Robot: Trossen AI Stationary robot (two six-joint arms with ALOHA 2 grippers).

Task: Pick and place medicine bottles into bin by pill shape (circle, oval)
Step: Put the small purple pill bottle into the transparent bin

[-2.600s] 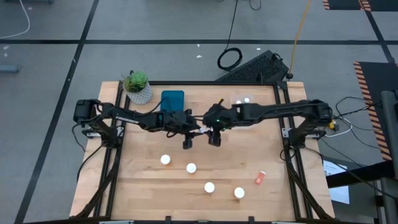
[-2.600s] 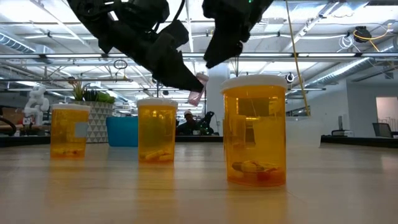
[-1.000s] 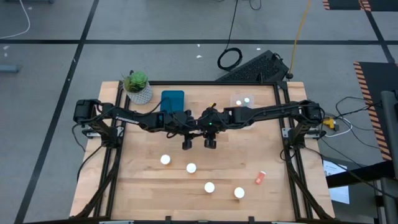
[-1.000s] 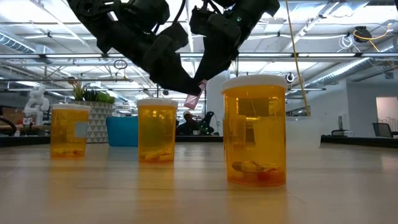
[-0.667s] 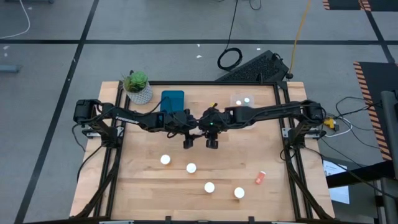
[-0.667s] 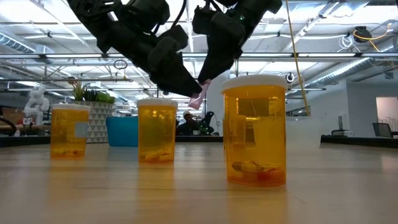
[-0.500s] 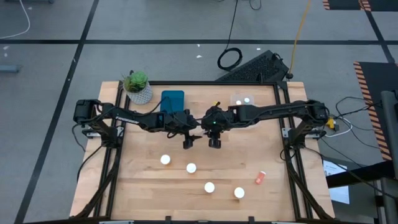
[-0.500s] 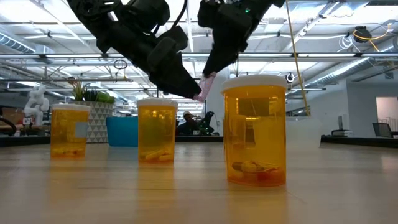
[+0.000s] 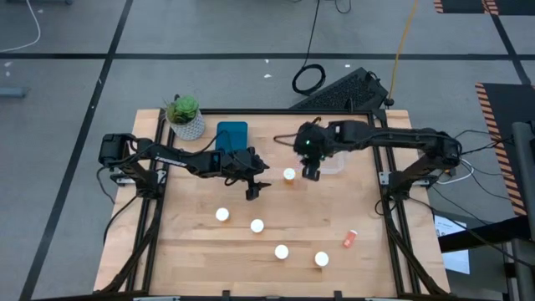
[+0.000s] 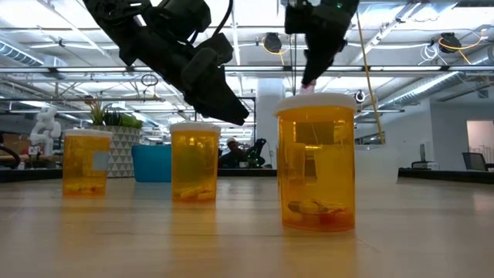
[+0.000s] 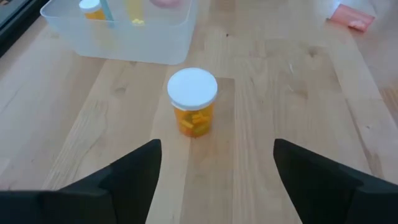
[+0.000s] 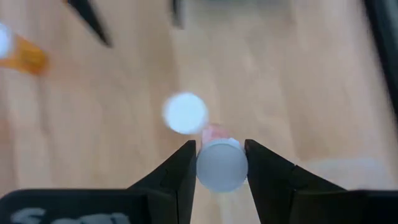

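Observation:
My right gripper (image 9: 311, 172) is shut on a slim pink medicine bottle (image 12: 221, 163) with a white cap, above the table's middle and beside the clear bin (image 9: 331, 159). An orange bottle (image 9: 289, 175) stands upright on the table between my two grippers. My left gripper (image 9: 253, 191) hangs open left of it, and the same bottle (image 11: 193, 107) shows ahead of its fingers. Several white-capped amber bottles (image 9: 257, 226) stand toward the near edge. A small pink bottle (image 9: 349, 239) lies on its side at the near right. My right gripper pinches the pink bottle at its white cap end (image 12: 221, 167) between its two fingers. The fingers come from above, pointing down. The pink body (image 10: 307, 86) hangs below them, cap uppermost, lifted clear of the table.
A blue bin (image 9: 231, 135) and a potted plant (image 9: 185, 115) stand at the far left. The clear bin (image 11: 118, 28) holds a few small bottles. Three amber bottles (image 10: 316, 166) show in the low view. Bare wood lies along both sides.
My right gripper has carried the pink bottle away from my left gripper, rising and going toward the table's right and far edges, toward the clear bin. The bottle was held between both grippers a second ago.

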